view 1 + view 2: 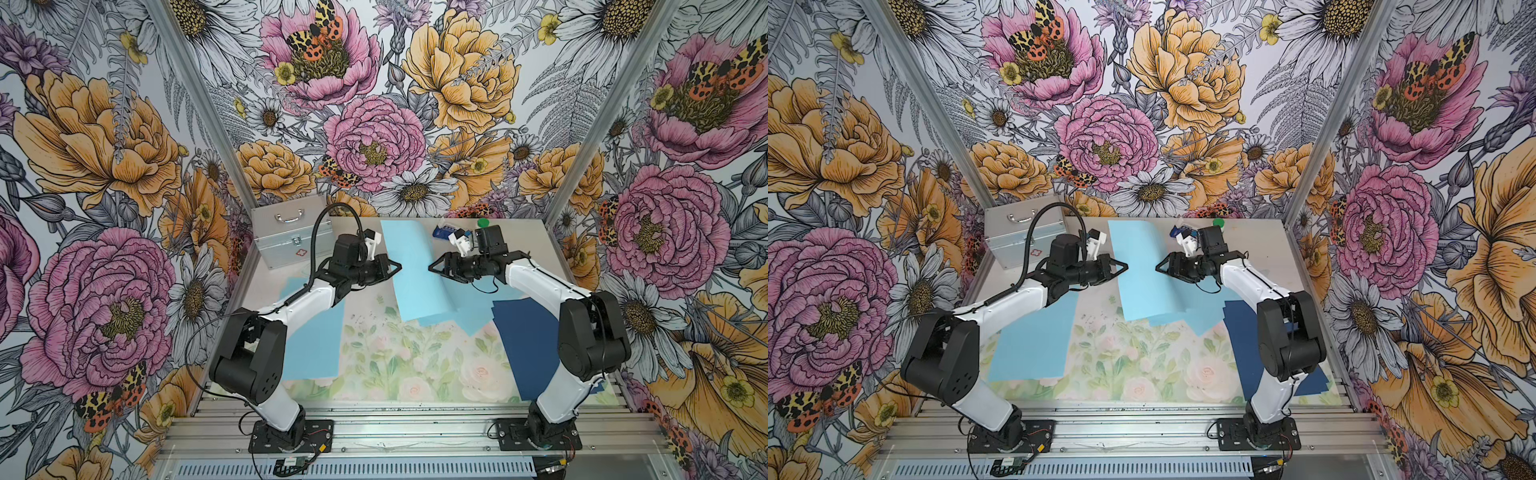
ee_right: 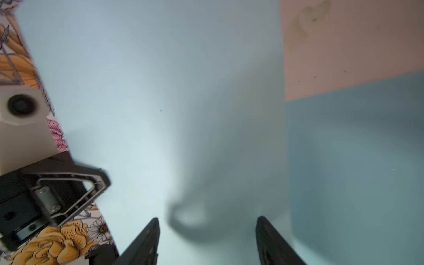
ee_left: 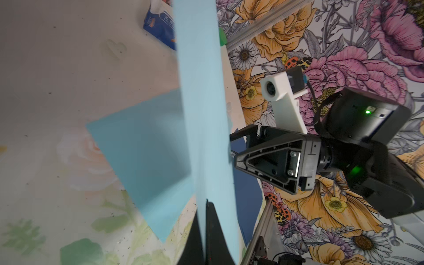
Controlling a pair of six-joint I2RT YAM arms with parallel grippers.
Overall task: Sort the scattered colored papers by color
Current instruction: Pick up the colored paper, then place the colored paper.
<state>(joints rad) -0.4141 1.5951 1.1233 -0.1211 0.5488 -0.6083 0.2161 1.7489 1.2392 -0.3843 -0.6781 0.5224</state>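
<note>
The left pincer point(image 3: 204, 229) is clamped on the edge of a light blue sheet point(image 1: 409, 266), which stands raised and curved between the two arms. The left wrist view alone shows this grip — paper pinched between the closed jaws. The right pincer point(image 2: 207, 241) stands wide, its jaws apart in front of the sheet and holding nothing; the right wrist view shows that gap. Beyond the raised sheet, a second light blue sheet point(image 1: 1034, 340) lies flat under the left arm. A navy sheet point(image 1: 528, 336) lies under the right arm. Bare floral surface point(image 1: 415, 361) remains between these.
</note>
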